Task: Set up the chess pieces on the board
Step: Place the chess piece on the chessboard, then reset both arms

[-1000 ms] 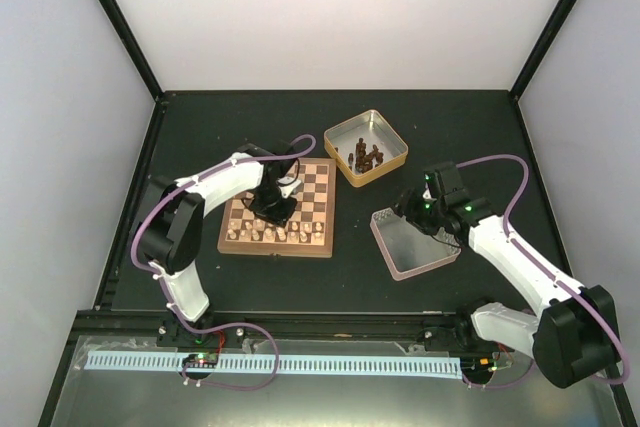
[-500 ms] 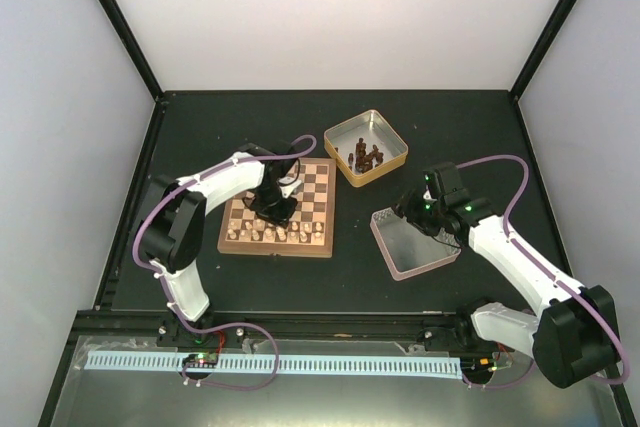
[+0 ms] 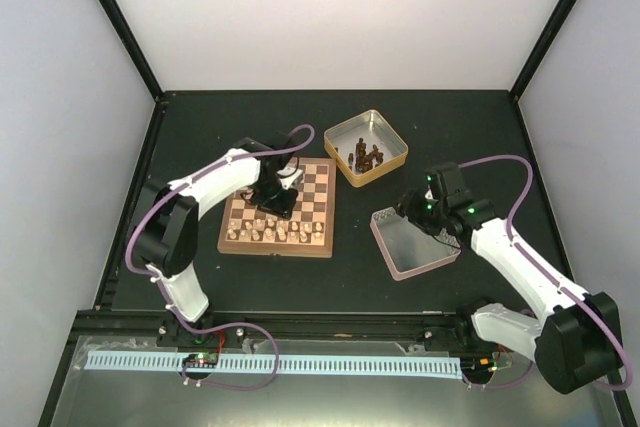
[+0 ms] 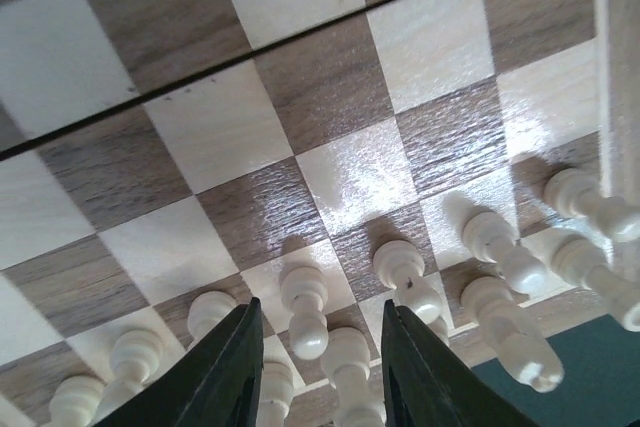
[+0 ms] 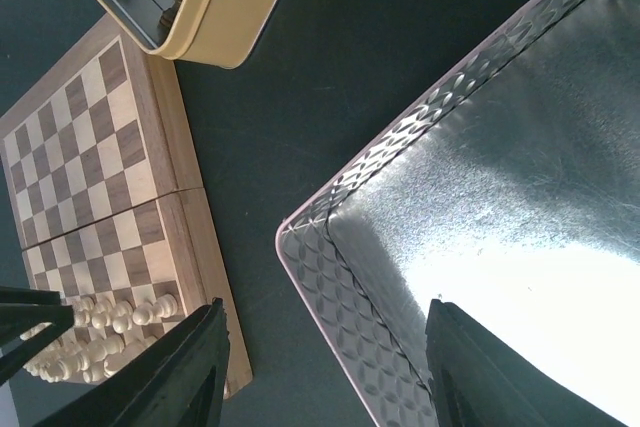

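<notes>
The left tool (image 4: 322,372) stands slightly parted low over the board (image 4: 330,97), jaws straddling a pale piece (image 4: 348,357) without gripping it, amid the cream chess pieces (image 4: 500,247) ranked along the near rows. It should rise straight up, I judge, sparing the neighbours. The right tool (image 5: 325,367) hangs wide, empty, above the silver tin (image 5: 520,177).

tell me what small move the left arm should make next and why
Probably lift the left gripper straight up. Its jaws stand apart with a pale piece upright between them on the board. Other pale pieces crowd close beside it, so a sideways move could topple them.
</notes>
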